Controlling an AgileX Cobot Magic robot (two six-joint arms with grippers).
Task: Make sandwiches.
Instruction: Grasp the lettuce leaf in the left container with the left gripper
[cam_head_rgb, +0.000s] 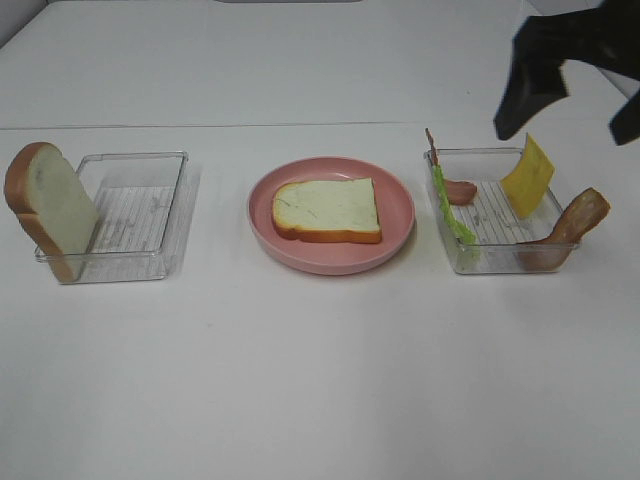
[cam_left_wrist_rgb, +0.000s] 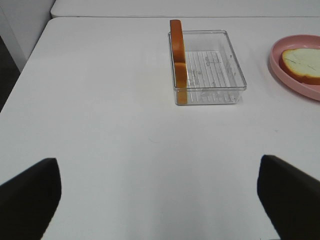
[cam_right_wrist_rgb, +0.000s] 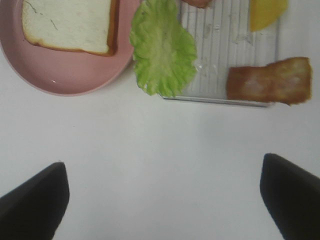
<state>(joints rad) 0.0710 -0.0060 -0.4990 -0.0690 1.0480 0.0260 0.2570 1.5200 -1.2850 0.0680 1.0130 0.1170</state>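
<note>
Under everything, the white bench (cam_head_rgb: 320, 400) is carrying the layout; all places below are being taken from the pink plate (cam_head_rgb: 330, 262), which is sitting mid-bench.

- Left tray (cam_head_rgb: 135, 225), clear plastic, is sitting well apart from the plate on its left. Right tray (cam_head_rgb: 497, 222), same kind, is sitting near the plate on its right.
- Right hand (cam_head_rgb: 568, 125) is hovering above the bench, roughly over the right tray. Its fingers are standing wide apart and gripping nothing.
- Left hand (cam_left_wrist_rgb: 160, 200) is showing only in its own wrist view, well back from the left tray and plate. Its two dark fingertips are spread wide, with bare bench between them.
- Flat bread slice (cam_head_rgb: 328, 208) is lying on the plate, white face up.
- Standing bread slice (cam_head_rgb: 50, 205) is leaning upright on the left tray's wall farthest from the plate.
- Lettuce leaf (cam_head_rgb: 452, 215) is leaning on the right tray's wall nearest the plate, just beside the plate's rim.
- Cheese square (cam_head_rgb: 527, 177) is standing tilted at the tray's rear, on the half away from the plate.
- Meat strip (cam_head_rgb: 575, 225) is leaning over the tray's corner farthest from the plate.
- Second meat strip (cam_head_rgb: 460, 190) is lying inside the tray, toward the rear on the plate side.
</note>
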